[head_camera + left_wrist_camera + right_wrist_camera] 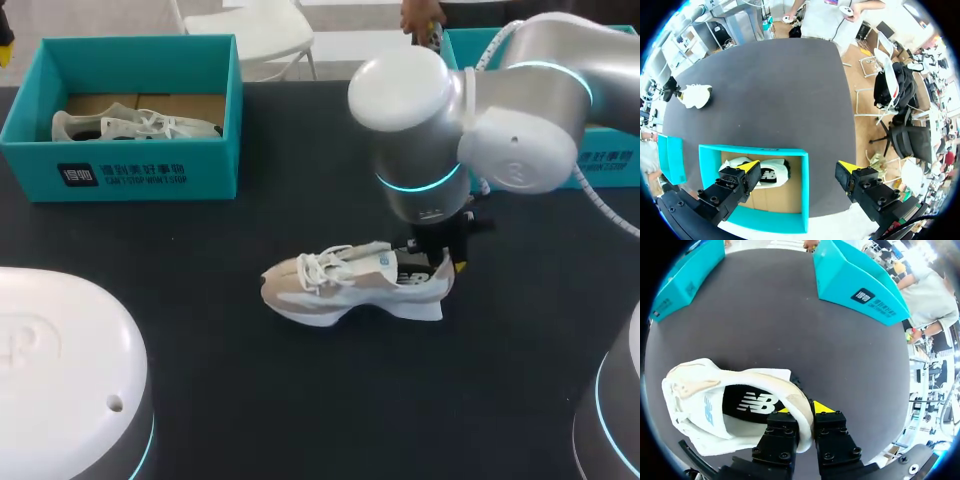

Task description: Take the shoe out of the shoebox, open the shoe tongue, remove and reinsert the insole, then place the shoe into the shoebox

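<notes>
The shoe (350,285), cream and beige with white laces, a thick white sole and a dark lining, stands upright near the middle of the black worktop (300,400), toe towards its left edge. The right gripper (802,410) is clenched on its heel wall, one finger inside and one outside. The left gripper (797,167) hangs released above the teal shoebox (150,170) at the far left corner, where a second shoe (130,125) lies.

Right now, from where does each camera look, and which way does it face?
Head: above and behind, looking down on the table; left arm, right arm show.
Left wrist: over the shoebox, facing down at the boxed shoe; open left gripper shows.
Right wrist: at the loose shoe heel, facing along it; right gripper clamps the heel.
All three share the loose shoe.
</notes>
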`<state>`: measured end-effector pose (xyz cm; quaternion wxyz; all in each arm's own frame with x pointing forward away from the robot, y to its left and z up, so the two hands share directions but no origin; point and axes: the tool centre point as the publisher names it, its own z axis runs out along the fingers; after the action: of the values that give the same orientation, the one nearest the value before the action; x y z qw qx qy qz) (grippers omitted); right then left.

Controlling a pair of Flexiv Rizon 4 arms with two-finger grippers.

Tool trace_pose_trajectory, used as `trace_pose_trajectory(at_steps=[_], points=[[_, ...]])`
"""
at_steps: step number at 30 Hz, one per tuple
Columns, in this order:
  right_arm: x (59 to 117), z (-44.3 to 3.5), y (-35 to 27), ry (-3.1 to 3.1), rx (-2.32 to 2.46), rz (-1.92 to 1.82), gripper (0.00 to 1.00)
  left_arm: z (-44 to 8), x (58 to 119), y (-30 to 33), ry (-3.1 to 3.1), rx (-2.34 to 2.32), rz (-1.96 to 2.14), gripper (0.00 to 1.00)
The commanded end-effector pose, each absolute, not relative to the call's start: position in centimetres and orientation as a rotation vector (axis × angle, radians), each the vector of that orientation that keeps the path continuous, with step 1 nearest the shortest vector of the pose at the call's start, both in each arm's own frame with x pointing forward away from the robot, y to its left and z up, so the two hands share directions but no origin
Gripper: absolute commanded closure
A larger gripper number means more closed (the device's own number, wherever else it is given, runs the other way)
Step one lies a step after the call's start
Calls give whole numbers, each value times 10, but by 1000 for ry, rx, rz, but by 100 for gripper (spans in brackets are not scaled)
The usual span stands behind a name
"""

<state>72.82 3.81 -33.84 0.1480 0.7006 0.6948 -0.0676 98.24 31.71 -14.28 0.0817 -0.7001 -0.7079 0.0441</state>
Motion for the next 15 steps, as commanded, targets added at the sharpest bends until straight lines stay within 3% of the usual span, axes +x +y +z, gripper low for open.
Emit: trace_pose_trajectory(at_steps=[1, 7, 9, 10, 11, 15], points=[[731, -350, 38, 1994, 2041, -194, 100, -142, 982, 318, -2113, -2093, 129, 0], [730, -360, 38, 1978, 2056, -208, 98, -142, 982, 318, -2113, -2093, 129, 0], [730, -361, 37, 1987, 2046, -213, 87, -142, 982, 318, -2113, -2093, 129, 0], [730, -361, 37, 1993, 2042, -215, 74, -142, 982, 318, -2113, -2093, 129, 0], [731, -361, 37, 1996, 2039, -218, 67, -142, 982, 318, -2113, -2093, 129, 0], [731, -363, 37, 2008, 2029, -236, 53, -142, 982, 318, -2113, -2093, 129, 0]])
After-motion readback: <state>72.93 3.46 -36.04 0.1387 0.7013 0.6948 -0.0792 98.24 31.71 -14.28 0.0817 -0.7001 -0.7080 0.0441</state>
